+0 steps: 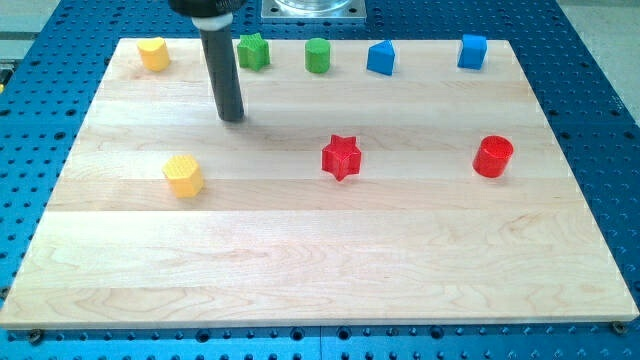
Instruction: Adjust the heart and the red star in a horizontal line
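The red star lies near the middle of the wooden board. A yellow block with a notched top, which looks like the heart, sits in the board's top left corner. A second yellow block, of a rounded, ridged shape I cannot make out, lies at mid-left, about level with the red star. My tip rests on the board above and to the right of that second yellow block and well left of the red star. It touches no block.
A green star, a green cylinder-like block, a blue wedge-like block and a blue cube line the top edge. A red cylinder lies at the right, level with the red star.
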Robot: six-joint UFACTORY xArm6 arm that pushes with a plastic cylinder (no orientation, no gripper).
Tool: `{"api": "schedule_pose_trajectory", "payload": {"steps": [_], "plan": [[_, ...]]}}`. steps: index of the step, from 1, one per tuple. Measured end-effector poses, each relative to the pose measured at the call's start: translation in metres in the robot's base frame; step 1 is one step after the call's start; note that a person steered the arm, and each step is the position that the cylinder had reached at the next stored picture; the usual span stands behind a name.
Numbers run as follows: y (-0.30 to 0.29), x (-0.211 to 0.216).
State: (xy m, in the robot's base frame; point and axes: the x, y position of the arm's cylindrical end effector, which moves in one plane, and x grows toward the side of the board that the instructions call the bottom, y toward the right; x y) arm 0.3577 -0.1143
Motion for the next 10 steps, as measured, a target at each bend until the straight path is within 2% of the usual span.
{"api": "schedule_pose_trajectory", "payload": {"steps": [1, 2, 3, 4, 5, 6, 7, 8, 9, 10], "plan": [[-0.097, -0.004], [-0.157, -0.071], [-0.173, -0.132], [-0.151, -0.160], [-0.079, -0.130], [-0.091, -0.047], [-0.079, -0.110], [-0.108, -0.134], [-0.160, -0.072], [-0.102, 0.013]]}}
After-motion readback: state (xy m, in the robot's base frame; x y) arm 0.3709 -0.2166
